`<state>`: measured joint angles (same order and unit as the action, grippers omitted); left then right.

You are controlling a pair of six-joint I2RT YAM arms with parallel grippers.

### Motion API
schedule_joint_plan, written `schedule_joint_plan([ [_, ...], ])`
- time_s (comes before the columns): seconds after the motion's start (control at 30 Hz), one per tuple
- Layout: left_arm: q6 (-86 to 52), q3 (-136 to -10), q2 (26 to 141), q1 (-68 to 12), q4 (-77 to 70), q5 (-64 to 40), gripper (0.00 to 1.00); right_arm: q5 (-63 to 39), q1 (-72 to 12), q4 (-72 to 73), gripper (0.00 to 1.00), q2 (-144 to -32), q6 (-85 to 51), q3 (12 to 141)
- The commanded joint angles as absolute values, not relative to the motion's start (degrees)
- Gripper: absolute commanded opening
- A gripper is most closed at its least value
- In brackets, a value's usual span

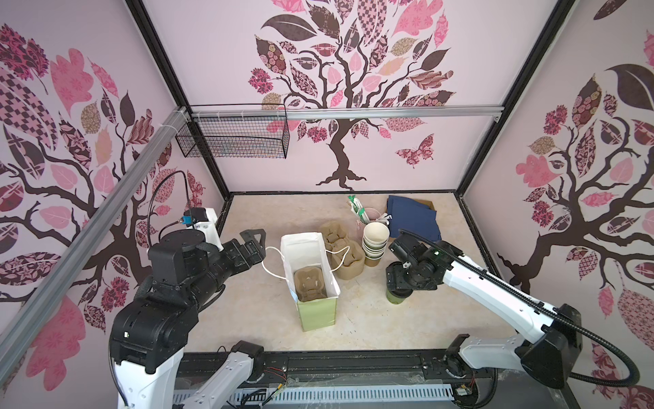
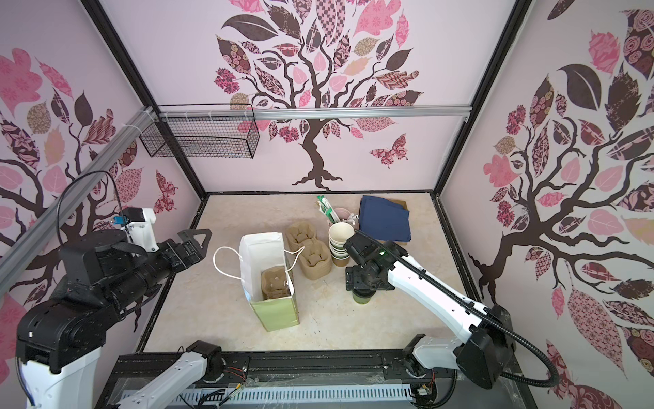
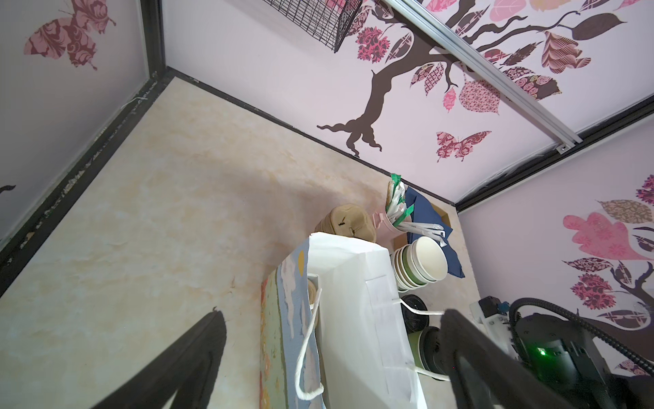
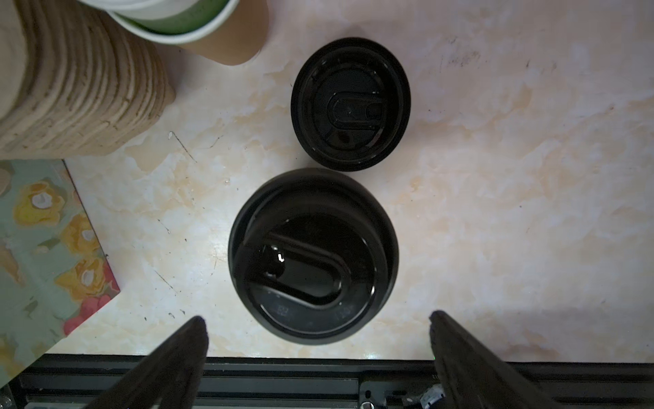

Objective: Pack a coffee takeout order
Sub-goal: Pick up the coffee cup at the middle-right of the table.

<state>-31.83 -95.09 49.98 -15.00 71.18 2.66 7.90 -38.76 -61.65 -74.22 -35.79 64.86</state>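
Obs.: right pincer [image 4: 318, 320] hangs over the lidded cup [image 4: 313, 255], jaws spread wider than the lid, no contact visible, nothing held. The cup stands on the desk [image 1: 247, 318], apart from the paper bag [image 1: 316, 311] and on its right. Left pincer [image 1: 258, 245] is also wide open and empty, just beside the bag's near handle [image 1: 272, 262]. One carrier [image 1: 310, 283] already sits low inside the bag. Navy napkin [image 1: 412, 216] lies at the back of the desk.

Risks, as I judge them:
- Closing on the lid rather than the paper wall could pop the lid off or lift it alone.
- Too hard a squeeze would likely buckle the cup.
- A loose lid [image 4: 350, 104] lies just beside the cup; a jaw coming down off-centre could catch or shove it.
- The bag stands free and unheld. A cup lowered against its rim could tip it or fold the wall in.
- The carrier's wells sit deep. A cup set between them would probably lean.
- The handle loops could snag a jaw.
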Motion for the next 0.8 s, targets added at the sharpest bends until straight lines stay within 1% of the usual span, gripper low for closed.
schedule_joint_plan([
  [0.0, -30.73, -94.26, 49.50, -15.08, 69.33, 1.76, 0.98, 9.35, -38.02, -60.12, 0.96, -76.06, -35.51, 65.00],
  [0.2, -31.98, -92.34, 48.78, -15.06, 68.56, 0.66, 0.98, 9.11, -36.79, -59.52, 0.87, -77.23, -35.36, 64.30],
  [0.57, -32.15, -91.96, 49.00, -15.06, 68.49, 0.14, 0.98, 6.95, -36.31, -58.88, 0.86, -77.87, -35.16, 63.16],
  [0.77, -32.16, -91.98, 49.55, -15.10, 68.48, 0.00, 0.98, 6.90, -36.22, -59.27, 0.79, -78.48, -35.07, 63.51],
])
